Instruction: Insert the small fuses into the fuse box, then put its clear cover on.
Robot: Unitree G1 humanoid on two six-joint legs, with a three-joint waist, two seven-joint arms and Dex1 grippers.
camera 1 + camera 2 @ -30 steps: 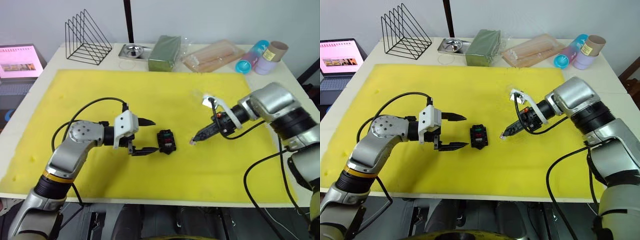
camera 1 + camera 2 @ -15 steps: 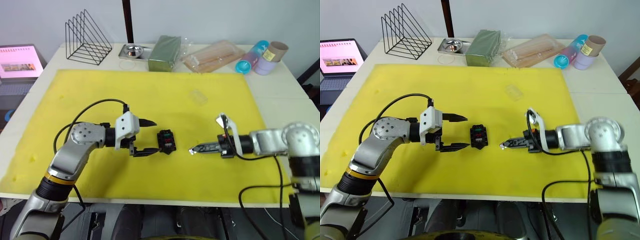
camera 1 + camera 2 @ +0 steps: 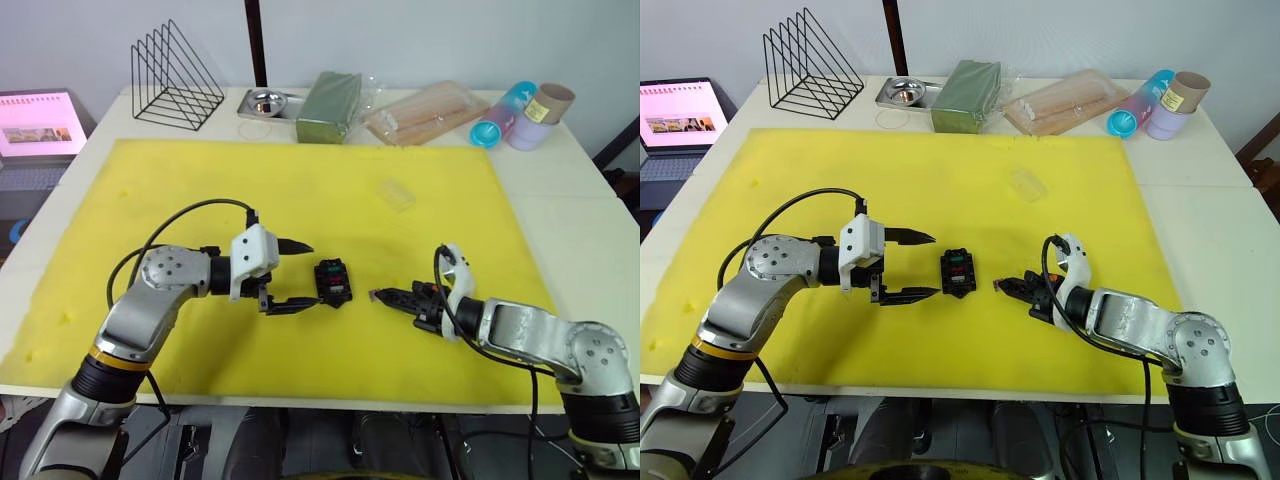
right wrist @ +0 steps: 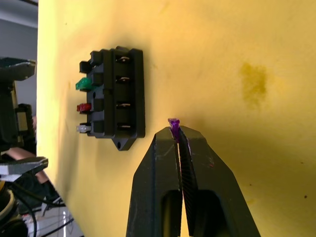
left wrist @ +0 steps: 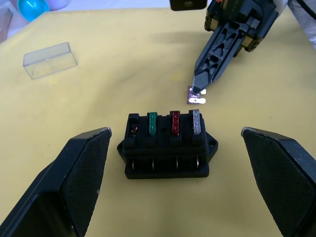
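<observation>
No legible text, labels, brands, numbers or signs on anything in view.

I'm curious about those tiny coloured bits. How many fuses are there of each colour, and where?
Green fuse, in the fuse box: 1
Red fuse, in the box: 1
Grey fuse, in the box: 1
Purple fuse, in the right gripper: 1
Total: 4

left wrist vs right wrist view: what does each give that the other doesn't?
Left wrist view alone: the clear cover lying on the yellow mat, the left gripper open around the fuse box, and its empty fourth slot beside the green fuse. Right wrist view alone: a close look at the purple fuse between the fingertips. Both: the box holding green, red and grey fuses, and the right gripper shut on the purple fuse.
</observation>
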